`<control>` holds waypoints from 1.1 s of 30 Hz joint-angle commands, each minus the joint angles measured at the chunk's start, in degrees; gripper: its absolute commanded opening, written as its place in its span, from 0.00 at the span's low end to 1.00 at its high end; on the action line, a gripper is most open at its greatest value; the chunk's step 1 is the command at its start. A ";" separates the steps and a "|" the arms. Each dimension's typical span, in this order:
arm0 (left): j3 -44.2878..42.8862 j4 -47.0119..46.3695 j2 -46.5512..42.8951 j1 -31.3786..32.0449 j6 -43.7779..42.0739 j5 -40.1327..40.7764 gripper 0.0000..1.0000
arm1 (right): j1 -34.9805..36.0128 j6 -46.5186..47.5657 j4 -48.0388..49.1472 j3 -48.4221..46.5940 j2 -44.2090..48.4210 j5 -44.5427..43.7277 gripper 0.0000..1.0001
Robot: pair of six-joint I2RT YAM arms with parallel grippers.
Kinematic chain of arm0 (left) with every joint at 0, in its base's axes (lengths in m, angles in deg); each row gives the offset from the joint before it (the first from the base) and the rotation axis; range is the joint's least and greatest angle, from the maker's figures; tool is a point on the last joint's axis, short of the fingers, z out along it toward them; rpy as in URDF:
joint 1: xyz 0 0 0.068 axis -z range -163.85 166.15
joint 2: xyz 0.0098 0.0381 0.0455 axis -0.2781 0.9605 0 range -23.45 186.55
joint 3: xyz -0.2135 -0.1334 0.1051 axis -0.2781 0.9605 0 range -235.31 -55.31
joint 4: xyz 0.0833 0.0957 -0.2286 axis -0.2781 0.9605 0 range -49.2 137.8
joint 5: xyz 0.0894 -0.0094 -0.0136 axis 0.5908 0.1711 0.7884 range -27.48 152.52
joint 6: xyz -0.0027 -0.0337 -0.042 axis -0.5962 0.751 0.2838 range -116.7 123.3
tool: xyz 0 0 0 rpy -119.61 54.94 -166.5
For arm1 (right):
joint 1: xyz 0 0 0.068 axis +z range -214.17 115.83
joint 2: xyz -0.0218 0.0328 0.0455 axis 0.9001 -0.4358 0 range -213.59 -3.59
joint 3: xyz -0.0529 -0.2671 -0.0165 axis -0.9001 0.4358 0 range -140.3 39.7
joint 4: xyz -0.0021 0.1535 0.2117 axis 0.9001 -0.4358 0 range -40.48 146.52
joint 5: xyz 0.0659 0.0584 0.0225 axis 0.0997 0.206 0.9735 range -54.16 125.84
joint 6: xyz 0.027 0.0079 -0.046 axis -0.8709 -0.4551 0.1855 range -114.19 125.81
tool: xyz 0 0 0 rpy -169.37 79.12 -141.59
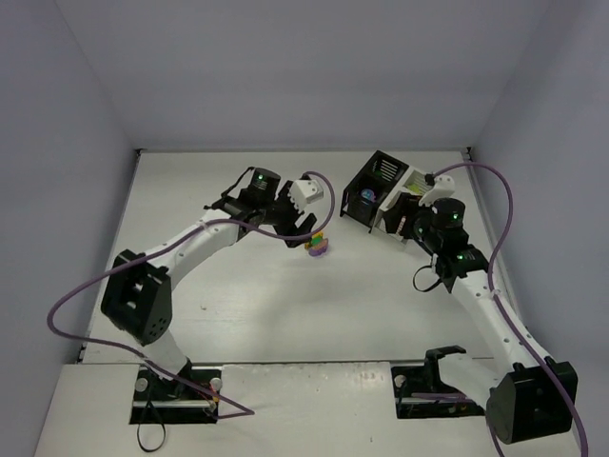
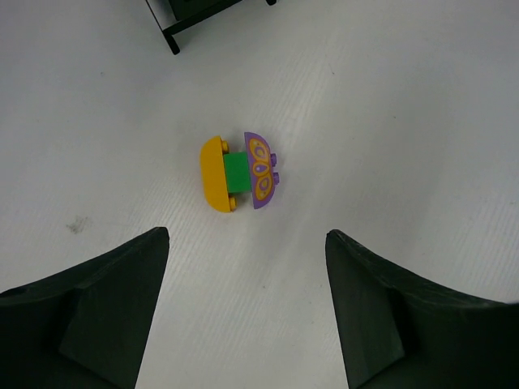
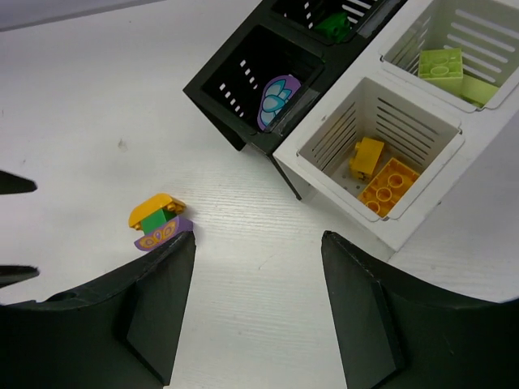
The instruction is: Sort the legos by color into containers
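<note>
Left pincer (image 2: 246, 237): jaws wide apart, nothing between them, gripping nothing. It hangs over the tabletop (image 2: 405, 121), just short of the brick stack (image 2: 239, 173). The stack lies on its side ahead of my fingertips, roughly centred on the gap, touching neither finger.

The stack is three pieces joined in a row:
- orange rounded piece (image 2: 214, 174)
- green brick (image 2: 237, 172) in the middle
- purple rounded piece (image 2: 261, 170) with a yellow-orange print

In the top view the stack sits mid-tabletop, left of the containers (image 1: 381, 173) and apart from them, right at the front end of my left wrist.

Right pincer (image 3: 258, 241): also open, jaws well spread, empty. It is above the tabletop by the near corner of the containers, with the stack off to its left and the white bins to its right. As far as I can see it touches neither. The left pincer's fingertips (image 3: 16, 185) show at the left edge of the right wrist view.

Containers, from the right wrist view, show four bins, a black pair joined to a white pair:
- Near black bin: one purple piece (image 3: 278, 99) with a pale blue print, leaning on the wall.
- Far black bin: dark green brick (image 3: 332, 24), partly hidden by the rim.
- Near white bin: two orange-yellow bricks (image 3: 389, 182), lying side by side on the floor of the bin.
- Far white bin: lime bricks (image 3: 442, 63), one seen plainly and a second partly hidden by the bin's rim.
</note>
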 commanded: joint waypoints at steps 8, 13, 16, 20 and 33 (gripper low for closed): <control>-8.21 -5.36 10.66 3.53 18.47 8.31 0.57 | -0.23 -0.49 8.66 2.97 0.76 2.75 0.60; -7.15 -9.07 10.39 6.18 30.46 22.64 0.57 | -0.23 -1.10 9.72 3.94 0.49 3.89 0.60; -7.77 -8.80 11.27 6.79 35.99 27.74 0.57 | -0.23 -1.28 9.98 4.03 0.58 4.15 0.60; -10.22 -6.44 13.72 7.32 40.66 32.76 0.56 | -0.23 -1.28 10.16 4.46 0.93 3.98 0.60; -19.72 1.56 22.35 8.99 38.83 35.58 0.55 | -0.14 -1.37 10.51 4.90 0.84 4.24 0.60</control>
